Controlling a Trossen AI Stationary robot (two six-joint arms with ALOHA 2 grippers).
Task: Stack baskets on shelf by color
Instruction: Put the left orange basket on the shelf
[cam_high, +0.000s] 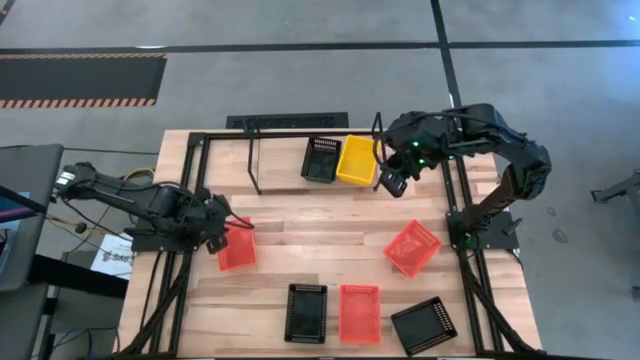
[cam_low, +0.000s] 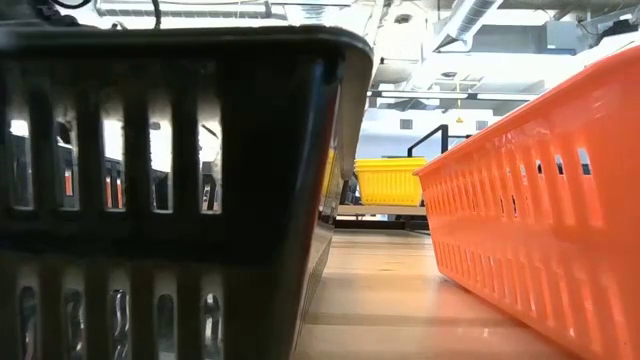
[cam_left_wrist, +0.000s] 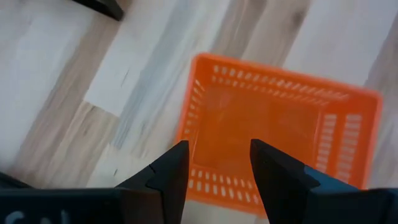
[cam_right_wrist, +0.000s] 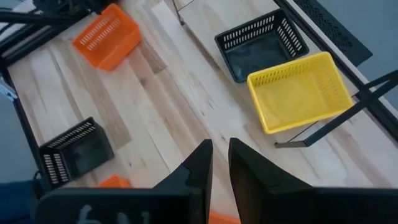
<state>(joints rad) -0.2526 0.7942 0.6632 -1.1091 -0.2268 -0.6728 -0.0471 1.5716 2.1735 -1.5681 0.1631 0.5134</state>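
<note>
Baskets on the table, seven in all: three red, three black, one yellow.

Landmark: the shelf (cam_high: 300, 150), a thin black rack at the table's far edge.

1. Red basket (cam_high: 237, 246), well to the near-left of the shelf. The left gripper (cam_high: 222, 232) hangs over its left rim, jaws apart with nothing between them.
2. Black basket (cam_high: 306, 312), at the near edge, well in front of the shelf.
3. Black basket (cam_high: 322, 159), on the shelf's right part.
4. Red basket (cam_high: 359, 313), just right of item 2.
5. Yellow basket (cam_high: 356, 161), touching item 3 on its right.
6. Red basket (cam_high: 412, 248), tilted, near-right of the shelf.
7. Black basket (cam_high: 424, 325), tilted, nearest the right corner.

The right gripper (cam_high: 392, 183) hovers just right of the yellow basket, jaws narrow, holding nothing.
</note>
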